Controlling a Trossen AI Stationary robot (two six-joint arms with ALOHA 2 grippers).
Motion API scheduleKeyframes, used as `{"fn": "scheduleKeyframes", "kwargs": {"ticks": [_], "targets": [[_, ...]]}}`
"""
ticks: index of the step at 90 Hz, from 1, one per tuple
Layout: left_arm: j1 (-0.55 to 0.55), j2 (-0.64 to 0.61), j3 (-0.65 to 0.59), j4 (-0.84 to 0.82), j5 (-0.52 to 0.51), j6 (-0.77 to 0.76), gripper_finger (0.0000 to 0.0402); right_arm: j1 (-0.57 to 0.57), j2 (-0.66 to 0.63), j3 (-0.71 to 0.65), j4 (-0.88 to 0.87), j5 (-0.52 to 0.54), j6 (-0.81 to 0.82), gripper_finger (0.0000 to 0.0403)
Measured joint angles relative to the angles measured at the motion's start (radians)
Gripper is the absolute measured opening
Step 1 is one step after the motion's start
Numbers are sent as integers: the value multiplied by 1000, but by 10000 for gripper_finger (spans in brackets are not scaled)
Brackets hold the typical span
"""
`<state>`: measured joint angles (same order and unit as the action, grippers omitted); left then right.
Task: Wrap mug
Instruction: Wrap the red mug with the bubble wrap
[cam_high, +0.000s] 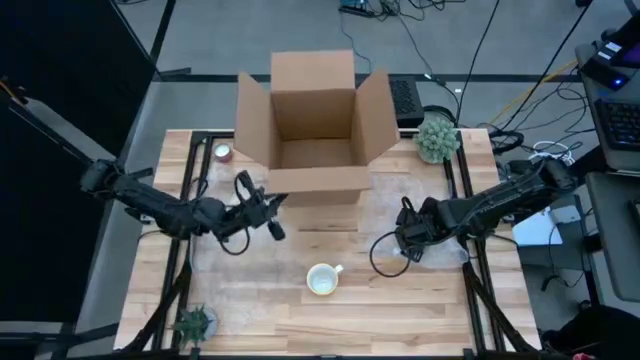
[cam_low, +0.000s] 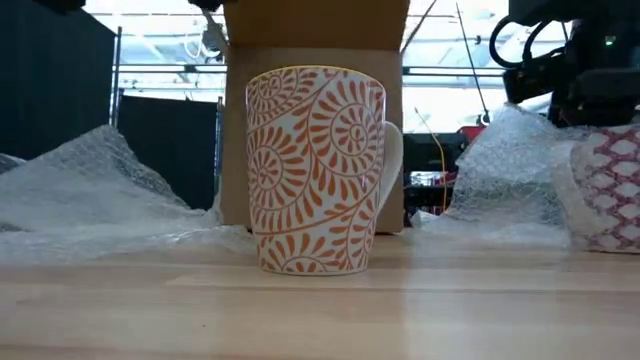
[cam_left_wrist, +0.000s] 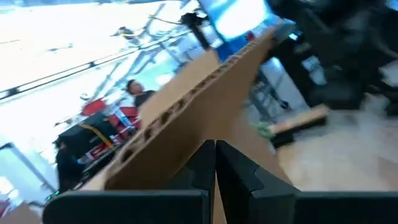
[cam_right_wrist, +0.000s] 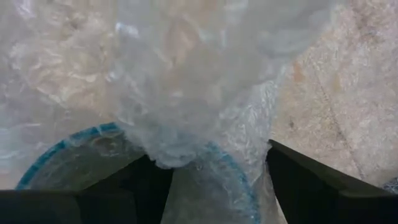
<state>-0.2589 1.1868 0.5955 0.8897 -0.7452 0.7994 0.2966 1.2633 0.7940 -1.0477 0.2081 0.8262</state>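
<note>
From the high view I see the mug (cam_high: 323, 280) standing upright on the counter (cam_high: 420, 310) at lower centre of the frame, apart from both arms. The open cardboard box (cam_high: 312, 125) sits at upper centre. My left end effector (cam_high: 262, 205) hangs at centre left, just below the box's front wall, and from here I cannot tell its opening. My right end effector (cam_high: 408, 238) is at centre right, over the bubble wrap (cam_high: 235, 285) that spreads across the counter. A green plant (cam_high: 437, 138) stands to the right of the box, and a smaller one (cam_high: 195, 323) sits at lower left.

In the low view the mug (cam_low: 316, 170), white with orange swirls, fills the centre, handle to the right, with the box (cam_low: 316, 30) behind it. Bubble wrap (cam_low: 90, 185) rises on the left and right. A red-patterned wrapped object (cam_low: 610, 195) shows at the right edge.

In the left wrist view the dark fingers (cam_left_wrist: 239, 171) are pressed together with nothing between them, and the box flap (cam_left_wrist: 186, 124) runs diagonally ahead.

In the right wrist view the fingers (cam_right_wrist: 311, 180) are spread wide around a bunch of bubble wrap (cam_right_wrist: 186, 81), with a blue-rimmed object (cam_right_wrist: 74, 158) beneath it.
</note>
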Motion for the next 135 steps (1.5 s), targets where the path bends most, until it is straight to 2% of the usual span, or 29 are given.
{"fn": "scheduleKeyframes", "kwargs": {"ticks": [17,34,52,69,90,96,105,112,124,135], "targets": [[-29,0,2,-36,-2,-8,0,0,0,0,0,1,-1,231],[-142,-3,2,-35,-1,-10,0,0,0,0,0,1,-1,231],[-282,-7,2,-95,-2,-120,0,0,0,0,0,1,-1,231],[-353,-7,2,-306,-2,-353,0,0,0,0,0,1,-1,231],[-353,-7,2,-677,-2,-710,0,0,0,0,0,1,-1,231],[-344,-7,2,-763,27,-791,0,-1,0,0,5,1,-1,231],[-330,-2,1,-817,74,-867,0,-1,0,0,31,2,-11,231],[-330,4,1,-823,81,-872,0,-1,0,0,45,2,-11,229],[-328,15,1,-823,82,-872,0,-1,-1,-11,66,2,-11,203],[-326,20,1,-823,82,-872,0,-1,-2,-48,99,-6,-10,143]]}}
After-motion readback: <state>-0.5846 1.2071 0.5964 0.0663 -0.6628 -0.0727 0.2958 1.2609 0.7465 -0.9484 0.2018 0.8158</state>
